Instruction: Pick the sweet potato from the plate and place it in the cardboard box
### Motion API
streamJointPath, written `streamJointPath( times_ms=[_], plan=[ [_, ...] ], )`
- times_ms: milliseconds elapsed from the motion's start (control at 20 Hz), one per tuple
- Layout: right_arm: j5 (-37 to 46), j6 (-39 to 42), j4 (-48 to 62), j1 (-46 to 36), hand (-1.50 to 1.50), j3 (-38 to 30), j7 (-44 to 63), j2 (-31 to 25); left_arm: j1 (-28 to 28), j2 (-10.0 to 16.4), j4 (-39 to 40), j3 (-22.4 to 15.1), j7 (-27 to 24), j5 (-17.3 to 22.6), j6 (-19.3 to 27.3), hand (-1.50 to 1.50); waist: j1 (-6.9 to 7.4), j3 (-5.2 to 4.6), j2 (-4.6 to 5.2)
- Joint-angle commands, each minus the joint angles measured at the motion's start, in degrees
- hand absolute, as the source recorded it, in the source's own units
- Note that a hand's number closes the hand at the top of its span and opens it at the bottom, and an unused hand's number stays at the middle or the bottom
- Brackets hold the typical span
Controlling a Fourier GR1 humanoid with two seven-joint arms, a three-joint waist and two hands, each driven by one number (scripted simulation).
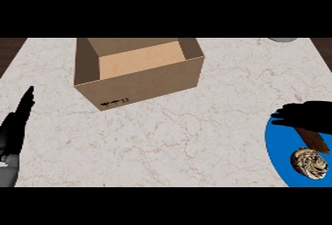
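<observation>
The sweet potato (pixel 311 161) lies on the blue plate (pixel 276 141) at the near right, looks hard and bumpy, best held round its middle, and the right hand (pixel 303 115) is by its far end, open or closed I cannot tell.

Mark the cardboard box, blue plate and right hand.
cardboard box (pixel 152 83): head view, front wall.
blue plate (pixel 279 149): head view, bare left part.
right hand (pixel 311 114): head view, middle of the hand.
</observation>
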Motion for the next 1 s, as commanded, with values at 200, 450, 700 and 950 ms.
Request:
streamJointPath(
  times_ms=[200,450,700,950],
  plan=[
    [5.45,5.62,-4.41,3.96,-1.5,-1.58,4.08,1.05,-0.89,-2.52,-1.42,0.0,2.27,-3.36,0.69,0.0,-0.08,0.01,0.03],
    [9.1,0.56,2.36,4.09,1.5,-4.1,4.2,5.85,-1.08,-2.5,0.55,2.32,0.24,-2.8,-2.27,0.0,0.17,0.03,0.12],
    [9.15,-13.17,6.52,2.63,1.5,-7.13,1.95,9.22,0.43,-1.36,-2.7,2.68,1.41,-3.15,-2.78,0.0,0.6,0.07,0.15],
    [9.93,-17.65,7.03,0.73,1.5,-10.13,-0.63,9.81,2.98,-2.97,-3.89,2.84,0.68,-3.53,-2.45,0.0,0.86,0.07,0.12]
  ],
)
